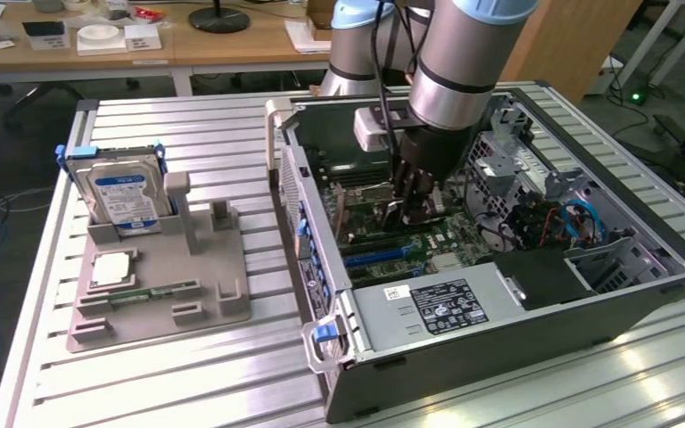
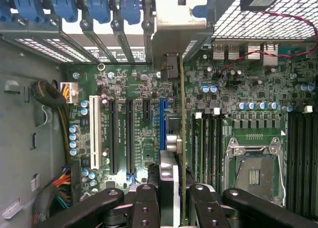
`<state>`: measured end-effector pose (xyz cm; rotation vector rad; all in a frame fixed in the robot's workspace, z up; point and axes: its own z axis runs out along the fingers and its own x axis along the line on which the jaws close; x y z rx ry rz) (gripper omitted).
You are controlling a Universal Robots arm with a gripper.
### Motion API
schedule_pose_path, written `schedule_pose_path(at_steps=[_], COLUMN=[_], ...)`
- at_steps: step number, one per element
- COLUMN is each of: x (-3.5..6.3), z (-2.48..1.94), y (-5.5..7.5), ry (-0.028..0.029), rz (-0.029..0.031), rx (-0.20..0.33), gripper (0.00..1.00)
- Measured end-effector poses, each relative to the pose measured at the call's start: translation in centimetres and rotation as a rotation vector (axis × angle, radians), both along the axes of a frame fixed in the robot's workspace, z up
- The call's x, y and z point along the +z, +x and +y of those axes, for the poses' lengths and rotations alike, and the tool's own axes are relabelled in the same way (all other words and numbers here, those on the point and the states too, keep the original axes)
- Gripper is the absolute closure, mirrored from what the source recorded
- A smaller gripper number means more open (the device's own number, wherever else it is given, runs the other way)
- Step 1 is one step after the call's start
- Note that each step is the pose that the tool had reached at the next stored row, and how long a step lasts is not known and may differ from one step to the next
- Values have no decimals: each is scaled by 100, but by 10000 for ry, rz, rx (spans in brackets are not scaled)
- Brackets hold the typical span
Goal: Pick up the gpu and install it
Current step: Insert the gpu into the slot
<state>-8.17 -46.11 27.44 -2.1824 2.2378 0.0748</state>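
My gripper (image 1: 417,198) is down inside the open computer case (image 1: 628,294), above the green motherboard (image 1: 408,254). It is shut on the gpu (image 2: 182,114), a thin card that the wrist view shows edge-on between the black fingers (image 2: 146,200). The card's pale metal bracket (image 2: 179,32) reaches the slotted rear wall of the case. The card's lower edge is off to one side of the blue expansion slot (image 2: 163,121); it is not seated in it. In the exterior view the gpu (image 1: 392,212) shows as a dark sliver under the fingers.
A grey holder (image 1: 158,285) at the exterior view's left carries the hard drive (image 1: 126,198), a memory stick (image 1: 152,292) and a square chip (image 1: 114,267). Inside the case are the power supply (image 1: 438,308), blue cables (image 1: 581,218), the processor socket (image 2: 253,163) and black slots (image 2: 128,133).
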Motion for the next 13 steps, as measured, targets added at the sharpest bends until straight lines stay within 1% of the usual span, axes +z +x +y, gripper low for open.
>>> schedule_pose_path(at_steps=[3,4,10,13], x=[-15,-22,-103,-124], z=[-32,-36,-36,-36], y=[0,-1,-11,-38], ry=[0,-1,0,0], rz=[0,0,8,9], rx=[-1,-2,-3,-2], gripper=[72,72,72,72])
